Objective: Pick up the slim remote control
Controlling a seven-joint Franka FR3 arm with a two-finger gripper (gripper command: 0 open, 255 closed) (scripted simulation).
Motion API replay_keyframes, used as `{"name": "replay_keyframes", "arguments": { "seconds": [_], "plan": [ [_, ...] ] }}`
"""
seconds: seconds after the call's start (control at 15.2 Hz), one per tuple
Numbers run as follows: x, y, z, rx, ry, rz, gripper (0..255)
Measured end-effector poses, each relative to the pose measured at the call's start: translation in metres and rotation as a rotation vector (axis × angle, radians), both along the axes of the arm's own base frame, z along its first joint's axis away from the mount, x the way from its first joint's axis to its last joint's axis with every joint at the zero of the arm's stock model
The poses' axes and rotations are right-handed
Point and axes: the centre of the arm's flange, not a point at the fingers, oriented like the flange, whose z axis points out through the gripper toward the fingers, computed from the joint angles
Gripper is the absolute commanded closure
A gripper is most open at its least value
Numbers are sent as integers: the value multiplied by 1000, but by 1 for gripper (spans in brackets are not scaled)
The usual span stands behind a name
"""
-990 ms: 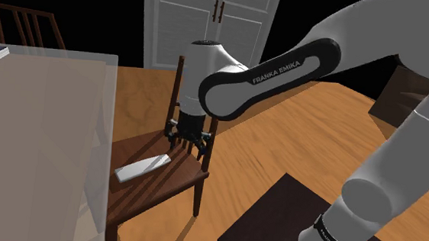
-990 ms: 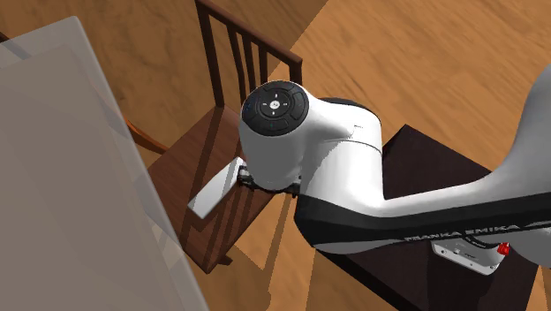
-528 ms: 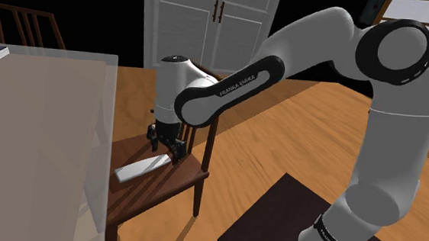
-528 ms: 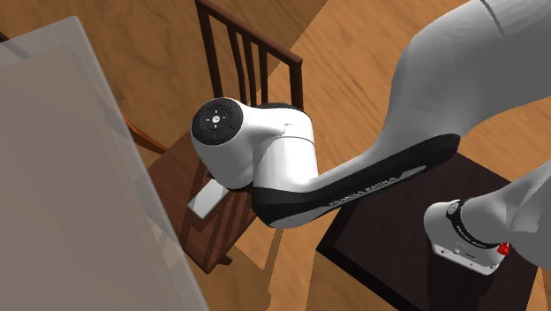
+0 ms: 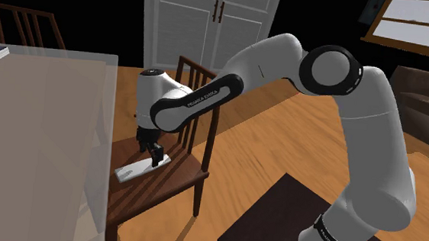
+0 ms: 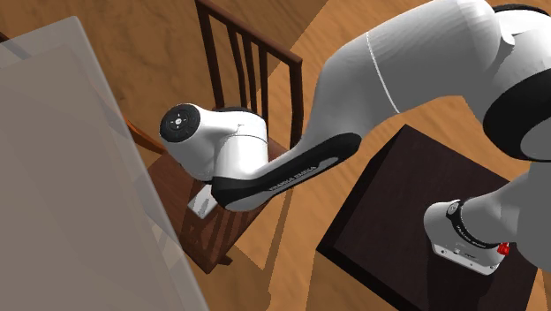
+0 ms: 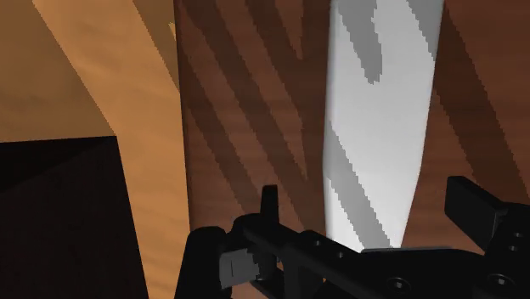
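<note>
— Where is the slim, pale grey remote control [image 5: 140, 167] to be found?

— It is laid flat on the seat of a dark brown wooden chair [image 5: 172, 184] with a slatted back, towards the side of the seat that meets the pale, translucent grey desk [image 5: 36, 128]. In the second exterior view a corner of the remote control [image 6: 201, 203] is seen below the white arm's wrist. There the chair [image 6: 256, 66] is partly covered by the edge of the desk [image 6: 62, 177].

— How is the all-black gripper [image 5: 153, 155] placed?

— In the shoulder view it is pointed down over the end of the remote control nearer the chair's back. In the wrist view the gripper [image 7: 367, 202] is shown with its fingers [image 7: 469, 202] set wide apart. The remote control [image 7: 380, 119] is seen running up from between them, with a strip of seat wood left bare on either side. Nothing is clasped, and the remote control is not held.

— What else is to be noted?

— Dark stripes of shadow are cast across the remote control and the seat. The arm is mounted on a dark box stand [image 5: 276, 219], which is set on an orange-brown wooden floor [image 5: 281, 135]. White panelled cupboard doors [image 5: 211, 24] are seen behind the chair, with a black area beside them.
</note>
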Motion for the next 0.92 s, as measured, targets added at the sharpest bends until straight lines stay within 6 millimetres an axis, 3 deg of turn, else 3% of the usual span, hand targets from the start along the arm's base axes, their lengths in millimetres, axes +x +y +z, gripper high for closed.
{"name": "replay_keyframes", "arguments": {
  "seconds": [0.2,0.59,0.66,0.92],
  "plan": [
    [17,2,-21,-2,2,-53,0],
    [20,0,-52,-3,2,-61,0],
    [20,0,-55,-3,2,-61,255],
    [21,0,-57,-3,1,-61,255]
  ]
}}
